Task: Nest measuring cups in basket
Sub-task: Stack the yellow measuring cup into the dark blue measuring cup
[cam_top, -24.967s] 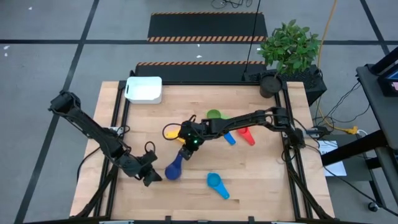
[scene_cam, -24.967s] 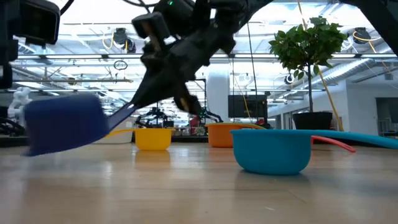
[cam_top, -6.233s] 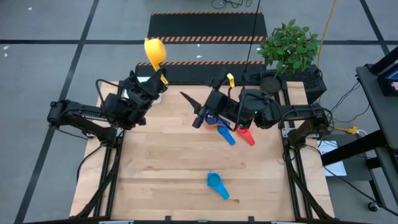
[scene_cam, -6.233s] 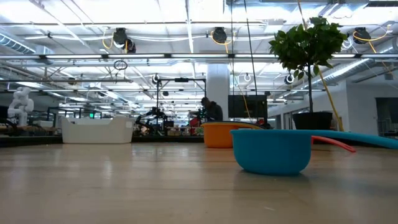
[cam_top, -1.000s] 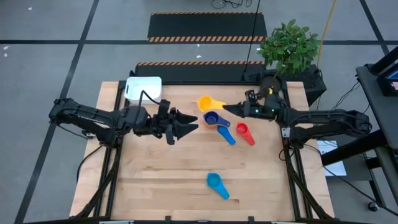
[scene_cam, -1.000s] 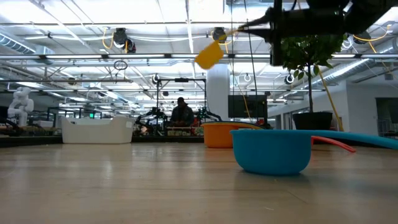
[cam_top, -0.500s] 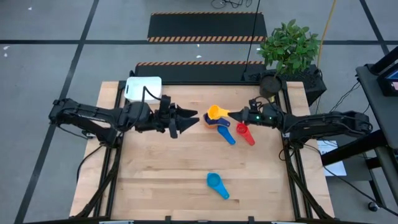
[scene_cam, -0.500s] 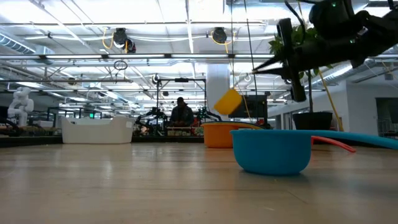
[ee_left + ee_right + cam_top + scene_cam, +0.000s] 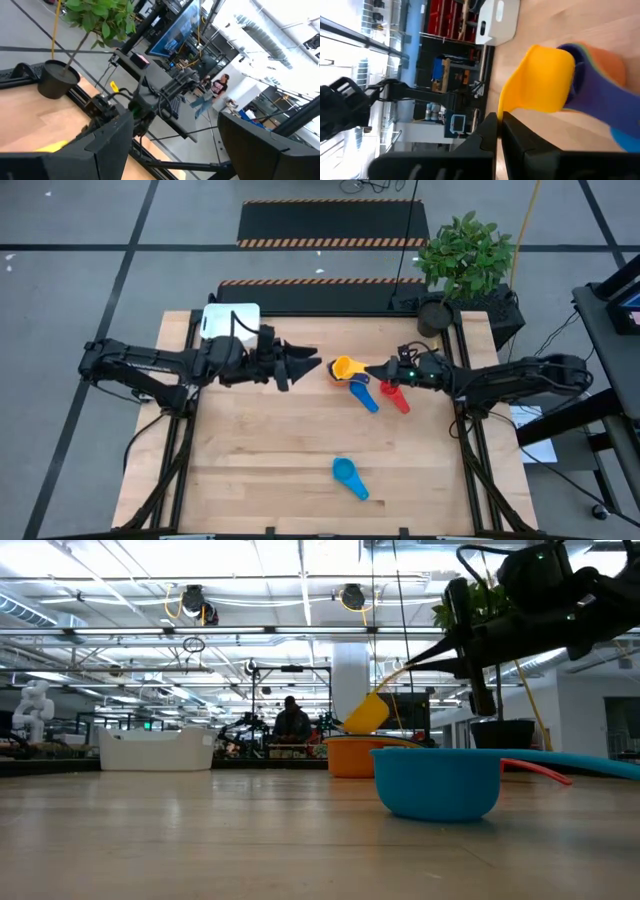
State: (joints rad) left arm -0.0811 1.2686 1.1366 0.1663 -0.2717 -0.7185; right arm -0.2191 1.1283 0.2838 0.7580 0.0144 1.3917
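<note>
My right gripper [image 9: 377, 369] is shut on a yellow measuring cup [image 9: 344, 367], which hangs just over a nested stack of an orange cup [image 9: 362, 756] and a dark blue cup [image 9: 592, 87] at the table's middle. Whether the yellow cup touches the stack, I cannot tell. My left gripper [image 9: 312, 364] stands open and holds nothing, just left of that stack and pointing at it. A red cup [image 9: 392, 394] and a light blue cup [image 9: 348, 476] lie on the table. The white basket [image 9: 232, 323] stands at the far left. My right gripper pinches the yellow cup's flat handle [image 9: 507, 107] near its free end between its two fingers. The fingers come level from the table's right side and lie along the handle. The cup hangs tilted, its bowl [image 9: 366, 714] lower than the handle, off the table.
A potted plant [image 9: 462, 265] stands beyond the table's far right corner. Bare wood lies across the near half of the table around the light blue cup. People show in the room behind.
My right gripper has come down with the yellow cup from well above the table to just over the orange and dark blue stack, rolling a little so the cup tips. My left gripper has swung slightly toward the table's far edge, still open.
</note>
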